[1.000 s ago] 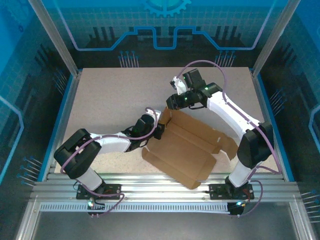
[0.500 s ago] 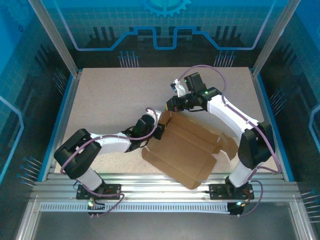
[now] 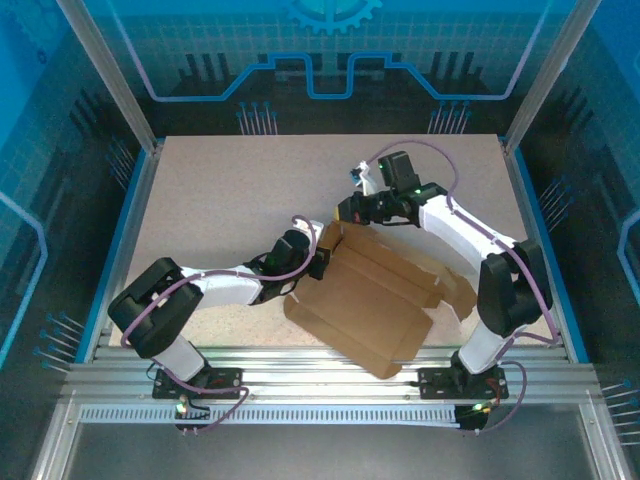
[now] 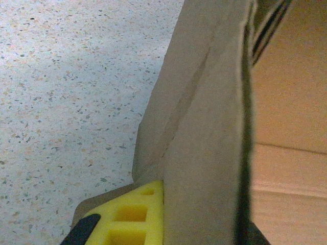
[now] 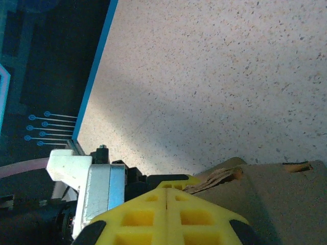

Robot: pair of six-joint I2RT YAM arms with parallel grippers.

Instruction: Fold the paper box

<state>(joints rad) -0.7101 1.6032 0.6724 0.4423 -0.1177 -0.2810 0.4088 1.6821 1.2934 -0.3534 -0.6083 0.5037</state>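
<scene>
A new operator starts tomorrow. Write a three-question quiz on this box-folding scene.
1. True or false: the paper box lies completely flat on the table.
2. The left hand clamps: A) a cardboard panel of the box, B) a cable, C) nothing.
3. On the right hand, are the yellow fingers apart or closed together?
Key: 1 false, one panel stands upright; 2 A; 3 closed together.

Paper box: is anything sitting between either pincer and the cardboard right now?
Nothing visible does. The left pincer is shut on an upright wall of the paper box, with the cardboard between its fingers. The right pincer is shut, its tips right at the box's far corner flap.
</scene>
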